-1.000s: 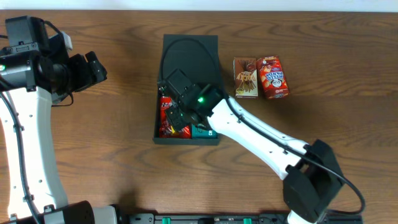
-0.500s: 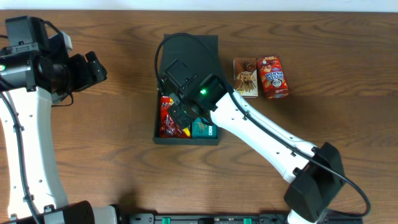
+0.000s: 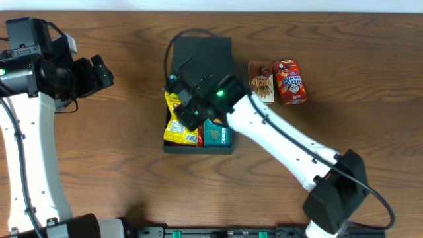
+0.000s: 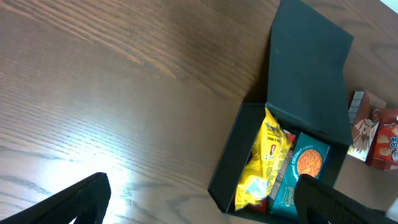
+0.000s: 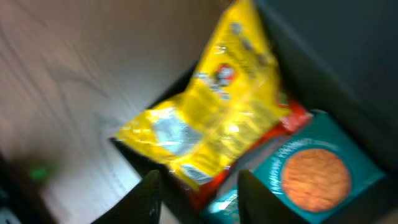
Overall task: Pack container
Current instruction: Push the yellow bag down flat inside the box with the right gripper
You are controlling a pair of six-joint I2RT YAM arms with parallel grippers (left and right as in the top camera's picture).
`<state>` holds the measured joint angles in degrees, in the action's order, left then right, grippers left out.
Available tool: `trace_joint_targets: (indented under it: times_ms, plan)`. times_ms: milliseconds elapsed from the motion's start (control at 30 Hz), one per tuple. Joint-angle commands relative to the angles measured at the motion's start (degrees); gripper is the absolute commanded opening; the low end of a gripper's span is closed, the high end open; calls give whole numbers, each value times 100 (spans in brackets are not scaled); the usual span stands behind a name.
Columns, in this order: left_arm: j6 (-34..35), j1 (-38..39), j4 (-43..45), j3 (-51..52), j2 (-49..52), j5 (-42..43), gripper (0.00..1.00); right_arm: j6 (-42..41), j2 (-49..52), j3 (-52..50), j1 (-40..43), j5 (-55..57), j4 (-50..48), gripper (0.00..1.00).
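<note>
Dark teal card, lid flap thrown back: the container (image 3: 211, 53) sits mid-table (image 3: 112, 172), with a yellow packet (image 3: 178, 129) lying along its left side over a red packet (image 5: 293, 117), and a teal box (image 3: 216, 134) on its right. The right claw (image 5: 202, 190) hangs low over the yellow packet, fingers part-way apart and, by the wrist view, gripping nothing. The left claw (image 3: 102, 71) waits well off to the left, spread wide and empty. A brown carton (image 3: 261, 82) and a red carton (image 3: 289, 81) lie side by side just right of the lid, not yet packed. By my reckoning the job is past halfway — three items in, two to go, then the lid to close
</note>
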<state>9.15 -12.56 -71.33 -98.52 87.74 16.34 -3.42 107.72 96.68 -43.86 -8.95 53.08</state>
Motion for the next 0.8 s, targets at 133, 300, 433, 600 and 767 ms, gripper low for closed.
trace_joint_targets:
  times_ms: [133, 300, 433, 600, 767]
  plan:
    - [24, -17, 2, 24, 33, -22, 95, 166, -61, 81, 295, -330, 13, 2]
    - [24, -17, 2, 24, 33, -22, 95, 186, 365, 68, 284, -1067, -221, 1]
    - [2, -17, 2, 24, 33, -24, 95, 205, 809, 68, 284, -1432, -391, 2]
    - [2, -17, 0, 24, 33, -24, 95, 332, 1325, 68, 240, -1744, -535, 1]
    - [2, -17, 0, 24, 33, -24, 95, 328, 1703, 68, 240, -1613, -549, 1]
